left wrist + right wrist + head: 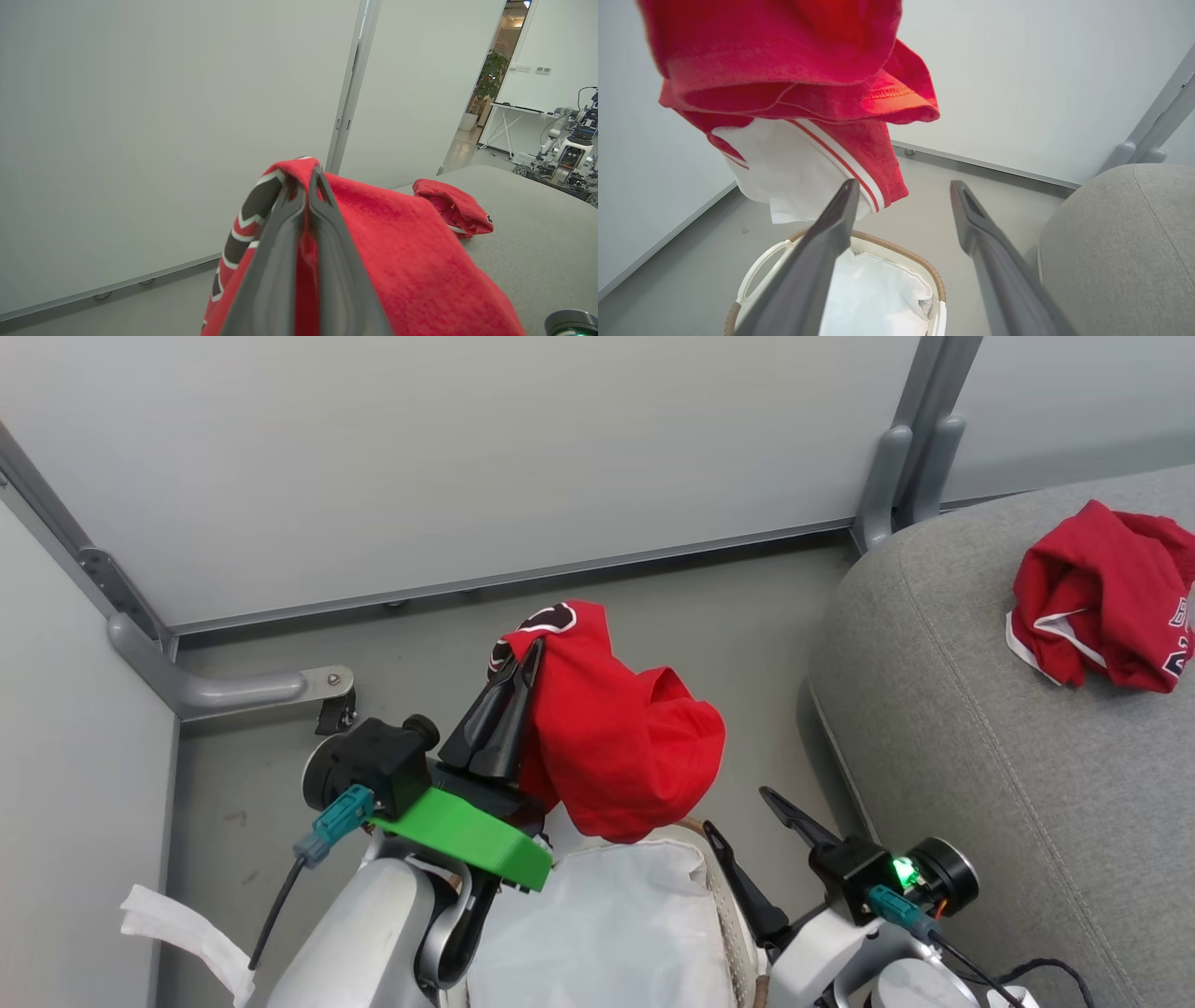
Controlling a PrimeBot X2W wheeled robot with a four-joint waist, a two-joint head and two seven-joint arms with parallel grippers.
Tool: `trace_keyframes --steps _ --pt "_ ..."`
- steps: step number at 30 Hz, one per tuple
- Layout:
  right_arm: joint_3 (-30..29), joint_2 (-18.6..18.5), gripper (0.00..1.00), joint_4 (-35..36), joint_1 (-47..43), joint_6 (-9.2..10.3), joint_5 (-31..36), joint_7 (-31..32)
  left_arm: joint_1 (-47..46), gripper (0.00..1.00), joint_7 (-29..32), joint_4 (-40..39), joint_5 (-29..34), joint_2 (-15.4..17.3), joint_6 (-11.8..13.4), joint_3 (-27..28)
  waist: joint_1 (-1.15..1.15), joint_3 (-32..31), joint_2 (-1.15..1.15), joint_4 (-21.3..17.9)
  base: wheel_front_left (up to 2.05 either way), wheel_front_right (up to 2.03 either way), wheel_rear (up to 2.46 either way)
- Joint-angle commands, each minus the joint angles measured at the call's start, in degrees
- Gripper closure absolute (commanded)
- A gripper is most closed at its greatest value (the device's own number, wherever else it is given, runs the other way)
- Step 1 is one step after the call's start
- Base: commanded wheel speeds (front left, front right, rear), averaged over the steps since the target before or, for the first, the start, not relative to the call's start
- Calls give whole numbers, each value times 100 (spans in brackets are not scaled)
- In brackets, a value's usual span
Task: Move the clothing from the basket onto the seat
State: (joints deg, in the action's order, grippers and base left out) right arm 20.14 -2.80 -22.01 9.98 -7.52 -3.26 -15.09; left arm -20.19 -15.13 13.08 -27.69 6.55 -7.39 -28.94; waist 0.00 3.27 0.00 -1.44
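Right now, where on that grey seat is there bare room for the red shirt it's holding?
The seat is bare from its rounded corner up to the crumpled jersey lying on it; only around that jersey is it crowded. The left tool holds the other jersey.

Left gripper [527,661] raised, fingers pinched tight together, right gripper [738,809] lower, fingers spread apart

The basket [920,263] is cut by the bottom edge; the jersey [1092,588] on the seat [980,756] by the right edge.
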Motion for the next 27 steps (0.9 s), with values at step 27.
trace_keyframes --steps 27 --pt "1144 -22 0 -61 903 6 92 -11 -188 100 -2 84 -62 -102 -17 -389 0 114 0 245 0 0 0"
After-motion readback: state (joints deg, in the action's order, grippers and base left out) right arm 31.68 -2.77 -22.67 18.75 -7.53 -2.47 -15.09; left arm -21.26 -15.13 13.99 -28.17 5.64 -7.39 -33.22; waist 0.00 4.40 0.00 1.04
